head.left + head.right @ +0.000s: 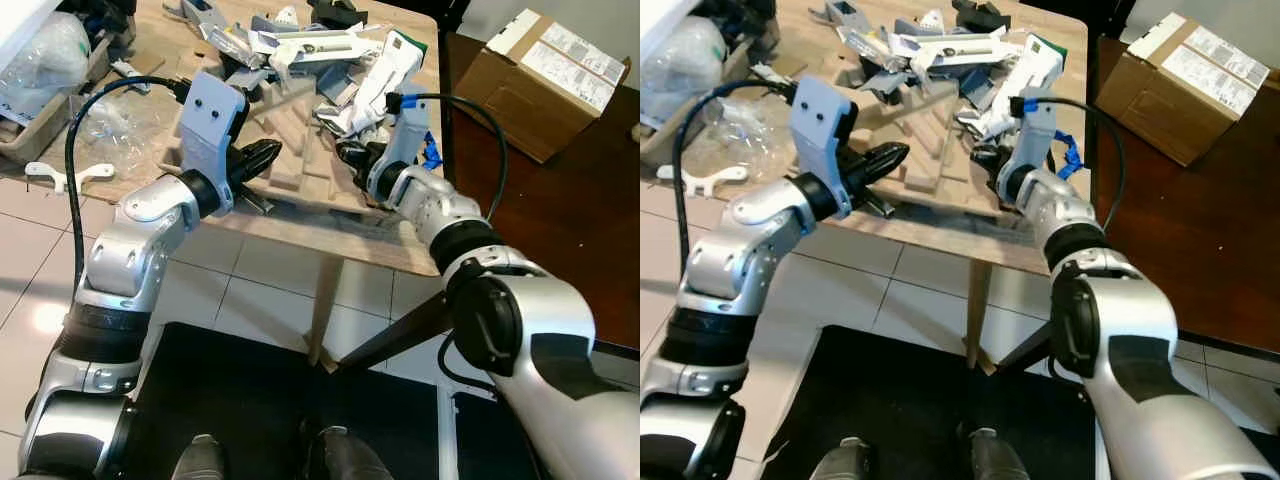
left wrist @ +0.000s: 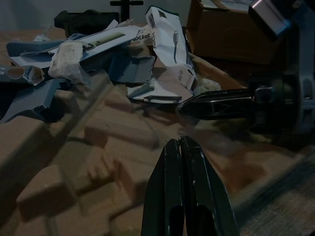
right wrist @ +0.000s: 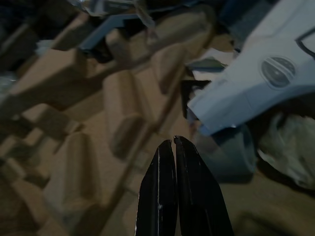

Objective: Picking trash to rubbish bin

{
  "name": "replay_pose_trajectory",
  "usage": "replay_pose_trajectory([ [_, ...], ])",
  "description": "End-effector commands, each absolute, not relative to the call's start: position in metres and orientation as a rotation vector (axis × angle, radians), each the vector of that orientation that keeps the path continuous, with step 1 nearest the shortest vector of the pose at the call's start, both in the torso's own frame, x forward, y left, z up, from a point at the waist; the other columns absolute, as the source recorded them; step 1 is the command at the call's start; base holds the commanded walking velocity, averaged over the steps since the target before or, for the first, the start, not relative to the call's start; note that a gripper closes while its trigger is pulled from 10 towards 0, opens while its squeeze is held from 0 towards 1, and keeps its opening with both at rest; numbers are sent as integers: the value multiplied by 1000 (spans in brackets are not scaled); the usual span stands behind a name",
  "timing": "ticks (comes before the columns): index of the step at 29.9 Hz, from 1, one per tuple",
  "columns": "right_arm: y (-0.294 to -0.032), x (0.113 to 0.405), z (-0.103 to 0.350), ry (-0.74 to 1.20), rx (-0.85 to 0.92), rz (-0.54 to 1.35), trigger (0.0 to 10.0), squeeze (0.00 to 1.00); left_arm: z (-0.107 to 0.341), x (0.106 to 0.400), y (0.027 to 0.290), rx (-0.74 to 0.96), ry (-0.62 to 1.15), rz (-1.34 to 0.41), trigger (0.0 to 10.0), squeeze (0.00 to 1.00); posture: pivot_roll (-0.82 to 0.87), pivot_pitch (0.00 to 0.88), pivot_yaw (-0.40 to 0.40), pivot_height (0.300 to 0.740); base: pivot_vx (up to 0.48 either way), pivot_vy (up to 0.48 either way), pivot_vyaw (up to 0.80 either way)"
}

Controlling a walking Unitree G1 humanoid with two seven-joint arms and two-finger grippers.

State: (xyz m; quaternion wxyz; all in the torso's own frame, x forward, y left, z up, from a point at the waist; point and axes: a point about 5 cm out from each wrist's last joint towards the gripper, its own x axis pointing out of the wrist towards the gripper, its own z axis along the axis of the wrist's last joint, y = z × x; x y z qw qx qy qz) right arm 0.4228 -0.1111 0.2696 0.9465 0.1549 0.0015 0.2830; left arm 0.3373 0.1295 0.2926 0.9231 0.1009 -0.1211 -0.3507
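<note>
A heap of torn white and blue packaging (image 1: 320, 50) lies on the far part of a wooden table (image 1: 340, 245). In front of it rests a brown moulded cardboard insert (image 1: 300, 130). My left gripper (image 1: 268, 156) is shut and empty, its tip low over the insert's left side (image 2: 88, 162). My right gripper (image 1: 350, 153) is also shut and empty, over the insert's right side beside a white printed carton (image 1: 385, 70). The two tips point at each other across the insert. In the right wrist view the shut fingertips (image 3: 167, 152) hover above the insert's ridges (image 3: 118, 113), near a white wrapper (image 3: 256, 83).
A brown cardboard box (image 1: 550, 70) stands on a dark table at the right. Clear plastic bags (image 1: 50, 50) and a white plastic piece (image 1: 60, 172) lie at the left by the table. Pale tiles and a dark mat (image 1: 250, 390) lie below the table's near edge.
</note>
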Motion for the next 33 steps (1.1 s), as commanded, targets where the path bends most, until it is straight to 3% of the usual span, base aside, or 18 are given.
replay_pose_trajectory([
  [1,-121,422,274,-6,345,603,0,0,290,334,128,219,-240,-740,10000,0,131,327,-163,740,0,0,0],
  [11,-136,417,285,-62,320,750,0,0,285,335,128,214,-230,-747,10000,0,117,310,-142,740,0,0,0],
  [12,-139,414,286,-79,319,821,6000,0,283,335,128,202,-227,-744,10000,0,115,305,-138,740,0,0,0],
  [14,-140,412,286,-84,318,844,6000,0,283,334,129,197,-226,-743,10000,0,115,305,-138,740,0,0,0],
  [15,-143,410,285,-90,316,884,10000,0,283,333,130,164,-229,-744,10000,0,110,298,-130,740,0,0,0],
  [27,-174,389,284,-199,502,1099,10000,0,306,307,131,-67,-369,-961,10000,0,94,269,-100,740,0,0,0],
  [33,-178,378,285,-243,583,1150,10000,0,308,297,132,-79,-351,-1092,10000,0,80,262,-82,740,0,0,0],
])
